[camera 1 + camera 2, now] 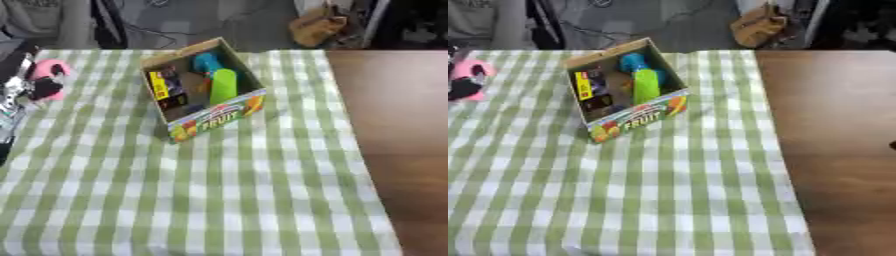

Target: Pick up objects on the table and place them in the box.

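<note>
An open cardboard box (229, 112) with a fruit print on its front wall stands on the green checked cloth, in the far middle. Inside it lie a green oblong object (224, 85), a blue object (206, 62) and a yellow and black item (164, 86). At the far left edge my left hand (24, 86), black and silver, is low over the cloth with its dark fingers curled round a pink object (50, 69). The same pink object (472, 70) shows at the left edge of the right eye view. Much of the hand is cut off by the edge.
The checked cloth (210, 190) covers the table's left and middle; bare brown tabletop (402, 125) lies to the right. Beyond the far edge are a brown bag (317, 27) on the floor and dark furniture legs.
</note>
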`<act>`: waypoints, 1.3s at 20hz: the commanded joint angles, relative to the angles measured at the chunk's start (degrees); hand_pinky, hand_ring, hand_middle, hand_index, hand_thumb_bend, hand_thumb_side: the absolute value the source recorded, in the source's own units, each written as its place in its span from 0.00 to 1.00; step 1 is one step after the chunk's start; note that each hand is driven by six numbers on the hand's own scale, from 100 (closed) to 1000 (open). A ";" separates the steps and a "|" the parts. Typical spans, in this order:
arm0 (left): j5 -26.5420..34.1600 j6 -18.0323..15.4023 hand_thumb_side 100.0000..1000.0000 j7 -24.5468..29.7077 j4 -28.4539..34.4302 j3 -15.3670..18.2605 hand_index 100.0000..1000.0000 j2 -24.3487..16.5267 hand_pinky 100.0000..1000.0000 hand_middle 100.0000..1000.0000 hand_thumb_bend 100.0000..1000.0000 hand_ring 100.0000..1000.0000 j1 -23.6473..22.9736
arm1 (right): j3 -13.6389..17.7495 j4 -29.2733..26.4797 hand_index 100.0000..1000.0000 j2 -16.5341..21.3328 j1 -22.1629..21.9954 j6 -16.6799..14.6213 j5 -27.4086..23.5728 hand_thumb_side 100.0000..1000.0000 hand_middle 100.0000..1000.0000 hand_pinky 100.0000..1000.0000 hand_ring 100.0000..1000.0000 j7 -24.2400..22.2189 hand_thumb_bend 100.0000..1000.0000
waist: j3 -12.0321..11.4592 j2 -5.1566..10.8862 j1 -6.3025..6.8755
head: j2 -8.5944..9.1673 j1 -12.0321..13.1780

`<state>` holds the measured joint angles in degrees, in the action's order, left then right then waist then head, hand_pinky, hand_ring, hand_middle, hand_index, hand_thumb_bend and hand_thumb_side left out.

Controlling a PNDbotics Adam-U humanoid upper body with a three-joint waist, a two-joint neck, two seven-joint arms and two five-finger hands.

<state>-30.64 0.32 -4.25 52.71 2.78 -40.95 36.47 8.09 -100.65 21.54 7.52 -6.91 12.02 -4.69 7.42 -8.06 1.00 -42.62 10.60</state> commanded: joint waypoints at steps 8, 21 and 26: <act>1.29 -1.53 0.07 3.61 6.40 -2.82 0.69 -1.25 0.12 0.58 0.00 0.13 6.41 | 0.40 -0.75 0.80 1.48 0.32 -0.19 -0.27 0.69 0.79 0.55 0.72 -0.22 0.00 | 0.26 1.70 0.72 | -0.16 0.41; -9.53 -9.22 0.03 2.92 -1.23 -8.93 0.70 12.06 0.16 0.61 0.00 0.17 16.20 | -0.23 -0.64 0.80 1.10 0.32 -0.46 -0.73 0.69 0.79 0.55 0.72 -1.00 0.00 | 1.24 2.10 0.39 | -0.13 1.59; -14.62 -12.81 0.00 2.06 -3.18 -9.74 0.73 14.81 0.30 0.67 0.21 0.36 16.17 | -0.33 -0.65 0.80 0.89 0.41 -0.53 -0.83 0.69 0.79 0.56 0.72 -1.17 0.00 | 1.23 2.12 0.25 | 0.23 1.85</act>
<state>-43.96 -11.46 -1.85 49.29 -6.91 -25.68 51.01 7.68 -100.65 21.49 7.48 -7.33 11.54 -5.77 8.65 -7.94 1.00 -42.70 12.31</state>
